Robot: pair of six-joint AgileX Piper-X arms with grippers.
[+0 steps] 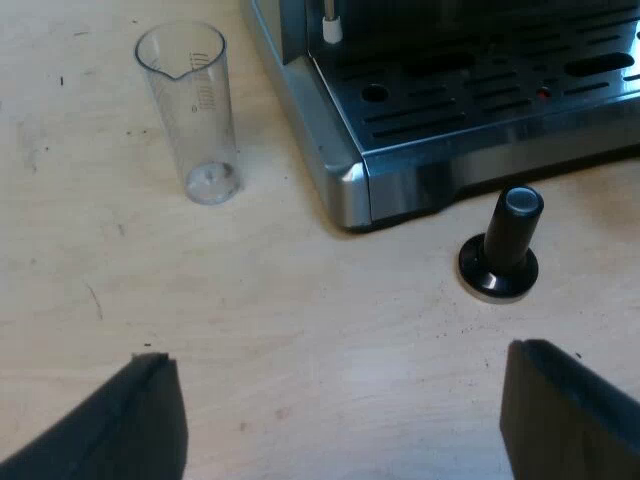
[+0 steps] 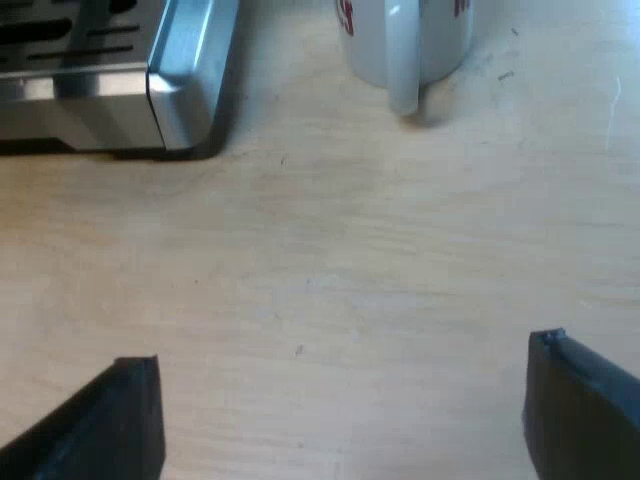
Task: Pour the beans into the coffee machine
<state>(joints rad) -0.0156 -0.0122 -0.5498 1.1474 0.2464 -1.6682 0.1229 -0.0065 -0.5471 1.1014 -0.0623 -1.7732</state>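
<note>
Left wrist view: left gripper hangs over the table, fingers wide apart, holding nothing. Beyond it, the tamper stands just beside the espresso machine. The measuring glass stands upright and empty near the machine. Right gripper: fingers spread wide, empty, with the mug beyond.

Left wrist view: rides behind the left end effector, looking down and ahead over the worktop.
Left view faces: a corner of the espresso machine at its slotted tray, with the measuring glass and tamper near that corner.
Right wrist view: rides behind the right end effector, tilted down, close above the worktop.
Right view faces: a corner of the machine's tray and the mug.
Shared: the machine's tray and the pale worktop.
</note>
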